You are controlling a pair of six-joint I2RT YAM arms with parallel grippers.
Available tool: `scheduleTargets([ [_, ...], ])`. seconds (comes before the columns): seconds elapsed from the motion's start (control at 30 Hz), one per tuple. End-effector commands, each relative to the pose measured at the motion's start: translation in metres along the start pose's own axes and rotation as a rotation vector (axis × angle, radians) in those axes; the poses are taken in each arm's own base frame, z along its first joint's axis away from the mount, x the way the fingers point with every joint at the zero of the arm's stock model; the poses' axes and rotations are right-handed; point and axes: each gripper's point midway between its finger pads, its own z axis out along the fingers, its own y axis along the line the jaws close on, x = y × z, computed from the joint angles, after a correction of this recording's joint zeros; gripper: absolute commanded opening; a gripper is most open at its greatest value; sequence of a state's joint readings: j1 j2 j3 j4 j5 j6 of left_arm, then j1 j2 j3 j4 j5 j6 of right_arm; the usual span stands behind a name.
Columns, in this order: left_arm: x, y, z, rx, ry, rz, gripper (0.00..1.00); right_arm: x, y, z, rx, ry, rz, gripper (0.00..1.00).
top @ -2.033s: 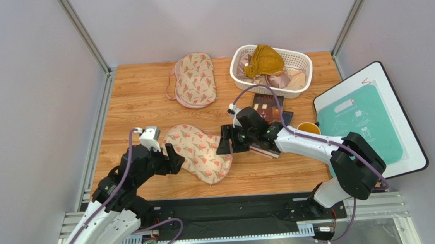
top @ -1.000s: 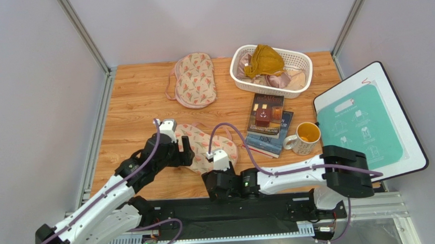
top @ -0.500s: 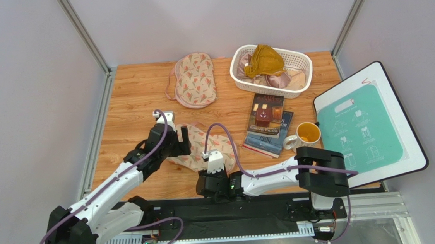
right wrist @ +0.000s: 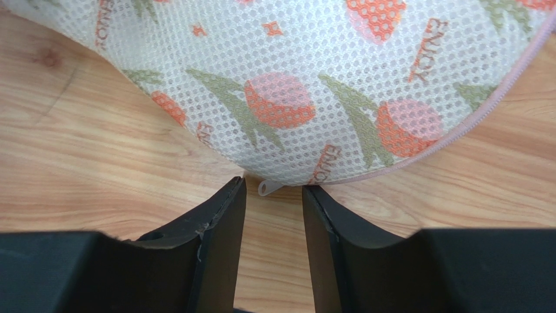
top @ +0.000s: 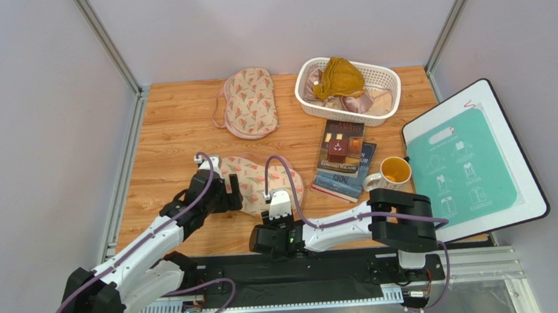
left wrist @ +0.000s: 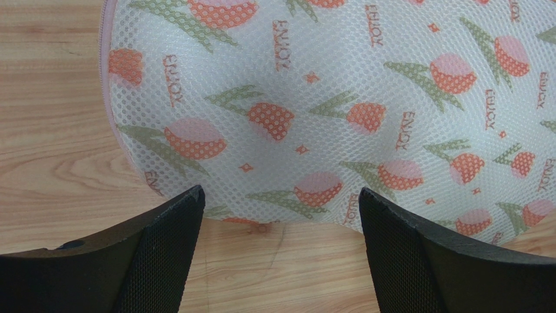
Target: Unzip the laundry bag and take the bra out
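Both arms have repositioned since two seconds back: the right arm, which reached in from the book side, now lies low along the near edge of the desk (top: 168, 135) and points up at the near end of the laundry bag (top: 255, 179); the left arm has mainly come down at the bag's left lobe. The laundry bag lies flat mid-desk, front-centre, and looks nudged slightly away from the near edge, zip not yet opened as far as I can tell. The left pincer (left wrist: 279, 202) is spread wide, fingers straddling the bag's rounded edge, not touching it in the wrist view. The right pincer (right wrist: 274, 195) has been narrowing over the last second, but a gap shows between the fingers and nothing is clamped yet. The small clear zip pull (right wrist: 269, 187) sticks out from the pink zip (right wrist: 457, 130) just at the fingertips. Judgement: the step in hand is lining up on the pull, with the left ready to pin the bag; unzipping has not started. The bra is not in view, presumably inside the closed bag. Risk: the pull is tiny and could slip out as the jaws close. Unused: the second bag (top: 250, 103), the basket (top: 307, 94), the books (top: 343, 159) and the mug (top: 394, 171).
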State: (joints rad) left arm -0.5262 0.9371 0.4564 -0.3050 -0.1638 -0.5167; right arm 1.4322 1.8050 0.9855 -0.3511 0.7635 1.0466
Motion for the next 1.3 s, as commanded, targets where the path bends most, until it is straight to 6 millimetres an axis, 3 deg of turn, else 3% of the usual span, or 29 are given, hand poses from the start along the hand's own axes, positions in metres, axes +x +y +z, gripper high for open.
scheduleTargets([
  [0.0, -0.011, -0.003, -0.002, 0.014, -0.032, -0.021, 0.93, -0.02, -0.006, 0.007, 0.066, -0.105, 0.015, 0.41],
  [0.33, -0.01, 0.0, -0.001, 0.003, -0.03, -0.012, 0.94, -0.024, -0.006, 0.02, 0.01, -0.115, 0.032, 0.32],
  [0.6, -0.017, -0.003, -0.007, 0.021, -0.04, 0.026, 0.93, -0.023, -0.002, 0.019, -0.021, -0.103, 0.006, 0.0],
  [0.73, -0.025, -0.005, -0.018, 0.035, -0.063, 0.044, 0.92, -0.023, -0.007, 0.012, -0.042, -0.086, -0.008, 0.0],
  [0.9, -0.034, -0.033, -0.039, 0.143, -0.162, 0.134, 0.96, -0.026, -0.001, -0.004, -0.126, -0.052, -0.031, 0.0],
  [1.0, -0.028, -0.05, -0.047, 0.219, -0.189, 0.208, 0.96, -0.027, 0.0, -0.012, -0.167, -0.021, -0.029, 0.0],
  [1.13, -0.004, -0.068, -0.048, 0.345, -0.186, 0.31, 0.96, -0.026, 0.003, -0.024, -0.233, 0.02, -0.016, 0.0],
  [1.17, -0.007, -0.074, -0.05, 0.377, -0.216, 0.313, 0.96, -0.028, 0.003, -0.028, -0.247, 0.02, -0.01, 0.0],
  [1.27, 0.002, -0.076, -0.048, 0.417, -0.226, 0.354, 0.96, -0.029, 0.006, -0.035, -0.286, 0.033, -0.002, 0.0],
])
